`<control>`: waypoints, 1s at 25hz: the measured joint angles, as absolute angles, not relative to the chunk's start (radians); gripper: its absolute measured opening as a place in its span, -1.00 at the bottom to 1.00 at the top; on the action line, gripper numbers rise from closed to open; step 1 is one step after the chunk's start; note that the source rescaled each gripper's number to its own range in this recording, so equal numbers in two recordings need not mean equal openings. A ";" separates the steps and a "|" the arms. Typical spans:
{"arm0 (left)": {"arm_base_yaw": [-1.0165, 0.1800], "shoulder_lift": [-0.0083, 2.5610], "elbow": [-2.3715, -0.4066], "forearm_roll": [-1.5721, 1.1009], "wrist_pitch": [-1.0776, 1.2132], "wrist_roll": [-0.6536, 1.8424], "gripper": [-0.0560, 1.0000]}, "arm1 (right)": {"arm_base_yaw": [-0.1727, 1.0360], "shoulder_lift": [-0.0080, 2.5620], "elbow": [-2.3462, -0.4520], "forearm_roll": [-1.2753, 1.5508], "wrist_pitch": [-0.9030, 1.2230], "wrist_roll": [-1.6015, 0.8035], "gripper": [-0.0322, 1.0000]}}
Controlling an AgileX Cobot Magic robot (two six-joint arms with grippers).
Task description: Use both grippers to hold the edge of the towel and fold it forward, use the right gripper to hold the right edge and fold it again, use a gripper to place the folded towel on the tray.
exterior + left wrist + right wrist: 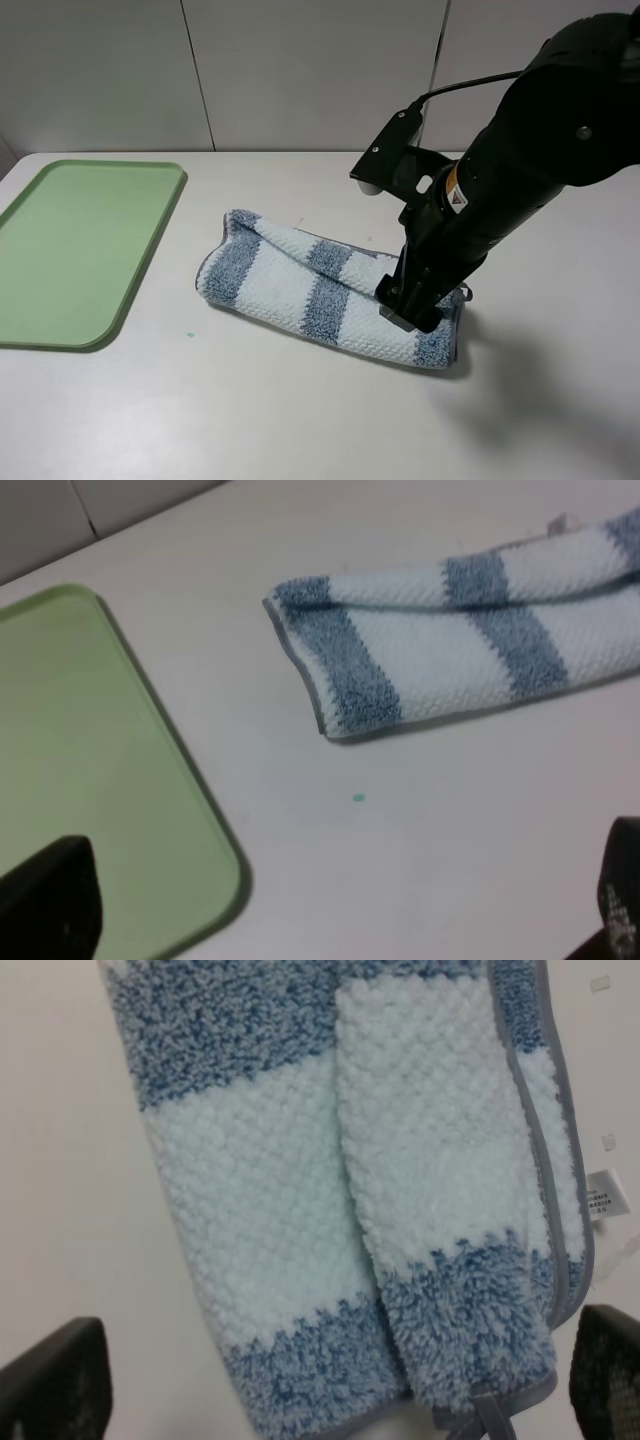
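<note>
Towel (pixel 320 290) folded once into a long strip, lying mid-table, apart from tray (pixel 90 250) at table's left edge. White tag (pixel 605 1195) sticks out by grey hem (pixel 560 1110) at its rt end. Rt gripper (pixel 410 305) down over that end, jaws spread wide, towel betw. them, not clamped. Left gripper (pixel 330 910) wide open too, empty, above table near tray's corner.

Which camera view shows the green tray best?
Exterior high: nearly the whole tray shows, cut only at the picture's left edge. Left wrist shows only part of it; right wrist shows none.
</note>
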State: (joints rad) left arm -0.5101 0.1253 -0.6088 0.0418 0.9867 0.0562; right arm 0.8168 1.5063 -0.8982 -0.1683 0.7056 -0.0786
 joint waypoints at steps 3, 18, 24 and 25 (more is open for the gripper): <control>-0.510 0.057 -0.552 0.042 0.985 0.008 1.00 | 0.817 1.506 -0.898 -0.166 0.705 -0.079 1.00; -0.509 0.029 -0.496 0.036 1.048 -0.053 1.00 | 0.817 1.506 -0.898 -0.086 0.656 -0.079 1.00; -0.385 0.029 -0.496 0.036 1.047 -0.053 1.00 | 0.817 1.509 -0.898 -0.086 0.584 -0.075 1.00; -0.350 0.029 -0.496 0.036 1.047 -0.053 1.00 | 0.817 1.515 -0.898 -0.086 0.575 -0.074 1.00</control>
